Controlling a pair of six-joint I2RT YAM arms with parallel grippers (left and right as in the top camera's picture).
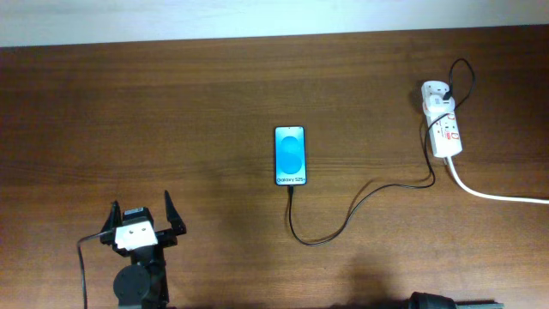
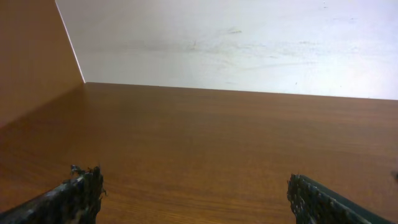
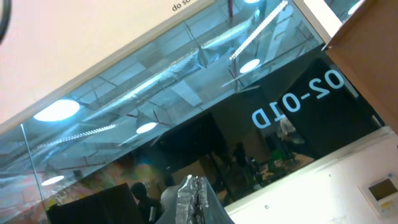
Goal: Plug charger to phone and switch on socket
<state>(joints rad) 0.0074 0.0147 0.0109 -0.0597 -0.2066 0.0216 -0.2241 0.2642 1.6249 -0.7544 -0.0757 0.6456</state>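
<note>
charger (image 1: 290, 210) tip at phone (image 1: 290, 156) — left gripper (image 1: 141, 204) spread

A blue-screened phone (image 1: 290, 156) lies flat and face up at centre. The thin black charger (image 1: 403, 183) loops from its lower edge (tip touching) rightward to the white, red-marked socket (image 1: 442, 129), well apart.

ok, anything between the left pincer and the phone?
No, just bare tabletop between the left pincer and the phone; the overhead view shows it.
</note>
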